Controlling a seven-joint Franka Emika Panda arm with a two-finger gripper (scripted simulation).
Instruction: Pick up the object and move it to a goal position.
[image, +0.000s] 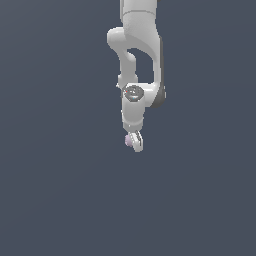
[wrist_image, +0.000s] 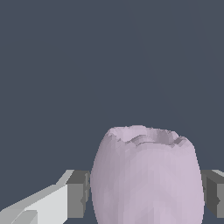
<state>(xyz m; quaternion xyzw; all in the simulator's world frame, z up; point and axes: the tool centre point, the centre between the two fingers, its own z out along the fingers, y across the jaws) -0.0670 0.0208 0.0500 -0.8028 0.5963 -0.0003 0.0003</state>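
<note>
Two grey pads (wrist_image: 78, 194) of the claw (image: 134, 141) sat clamped on the lump (wrist_image: 146, 175) at its flanks, which looked light, stiff and matte (probably grippy, unlikely to slip).

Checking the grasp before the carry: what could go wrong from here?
1. The object is rounded and smooth-looking, held only by the claw between two small pads; it might slip or rotate out.
2. In the exterior view the object sits at the very fingertips, so a quick move could shake it loose.
</note>
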